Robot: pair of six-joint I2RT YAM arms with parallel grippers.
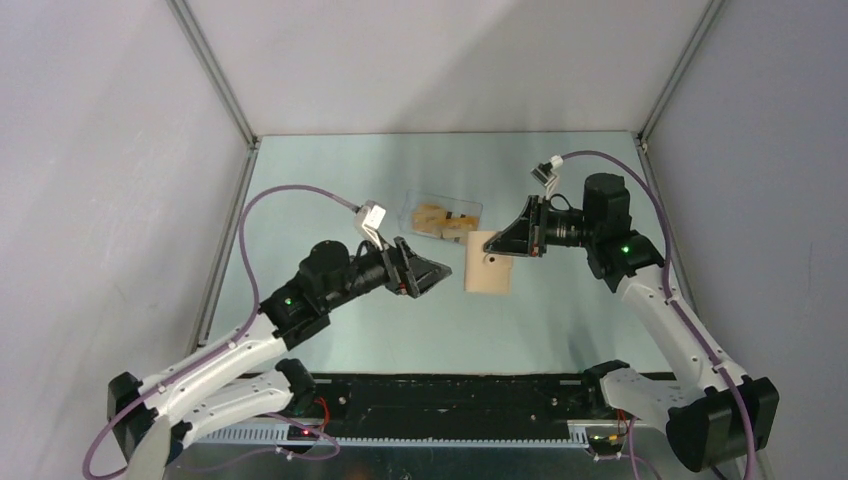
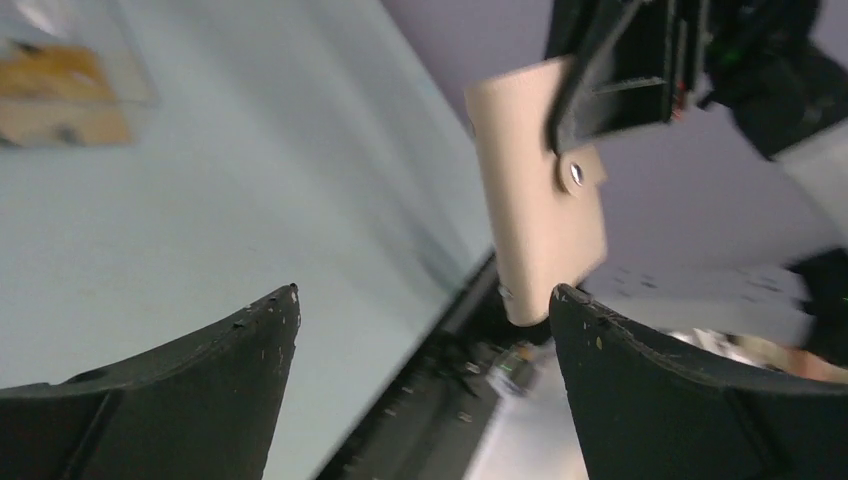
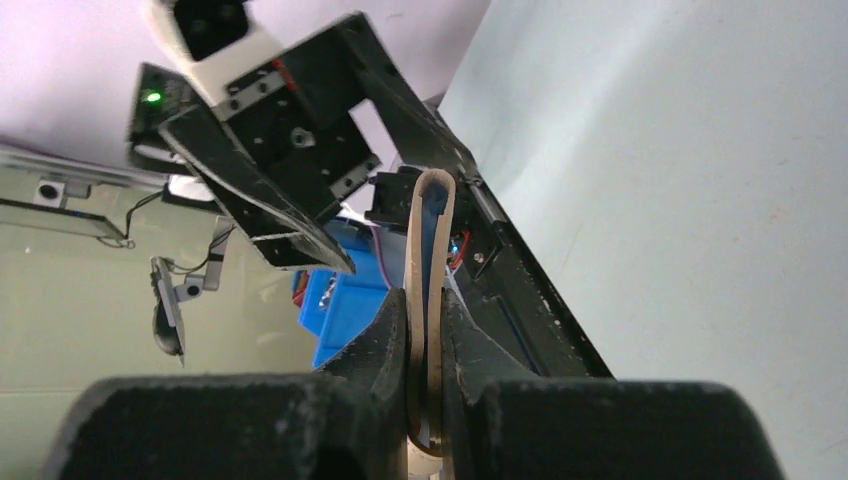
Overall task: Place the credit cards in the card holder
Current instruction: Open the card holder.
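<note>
Above table centre: left gripper (image 1: pixel 445 271) spread wide, empty, just beside card holder (image 1: pixel 488 272). Credit cards (image 1: pixel 437 221) lie behind, in clear tray (image 1: pixel 468 206). Card holder folded shut, off table, pinched by right gripper (image 1: pixel 495 248).

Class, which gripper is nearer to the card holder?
Right. The right gripper is shut on the card holder, holding it up; the left gripper is open, close beside it.
</note>
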